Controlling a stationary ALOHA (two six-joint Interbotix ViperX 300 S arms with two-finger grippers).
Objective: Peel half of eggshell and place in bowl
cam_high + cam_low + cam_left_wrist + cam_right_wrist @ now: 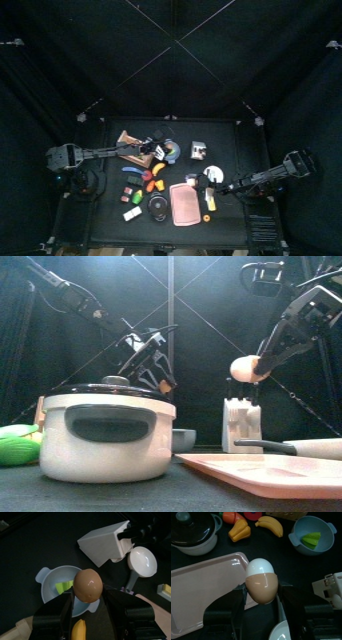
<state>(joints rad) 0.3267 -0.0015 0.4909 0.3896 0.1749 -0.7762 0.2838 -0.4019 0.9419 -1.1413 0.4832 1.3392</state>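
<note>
My left gripper [87,598] squeezing brown eggshell piece [87,585] - jaws pressing on both its sides. Holding it up in air, right over blue bowl [53,576] with green patch inside, not touching bowl. White boxy thing [101,543] sitting near bowl.

My right gripper [262,601] clamping egg [262,581] - top part showing white, bottom part wearing brown shell. Egg hanging above table, just beside edge of pink board [204,587]. Big white pot [107,438] with black lid standing at front.
</note>
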